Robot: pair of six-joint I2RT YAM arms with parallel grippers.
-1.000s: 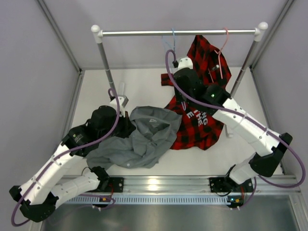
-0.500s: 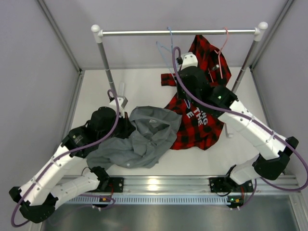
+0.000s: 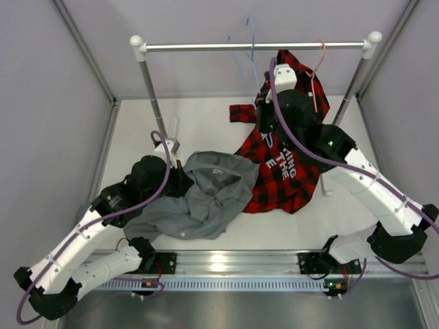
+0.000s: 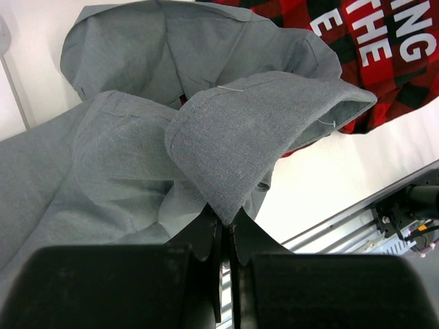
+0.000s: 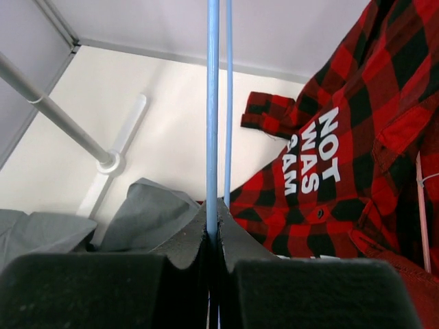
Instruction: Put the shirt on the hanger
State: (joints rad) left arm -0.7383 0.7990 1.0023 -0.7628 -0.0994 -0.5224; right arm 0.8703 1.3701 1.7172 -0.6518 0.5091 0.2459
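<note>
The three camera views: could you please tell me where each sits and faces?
Top external: above and behind the arms, facing down at the table; both arms show.
Left wrist: on the left arm, facing along the left gripper, shut on the shirt.
Right wrist: on the right arm, facing along the right gripper, shut on the hanger.
All share the shirt.

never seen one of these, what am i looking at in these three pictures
Two white robot arms are bolted to the near edge of a table. One picture looks down from above and behind them; the other two come from a camera on each wrist. The left arm has its jaws shut on a fold of the grey shirt, crumpled on the table. The right arm has its jaws shut on a thin blue hanger, held up by the rail. A red plaid shirt hangs from that rail.
</note>
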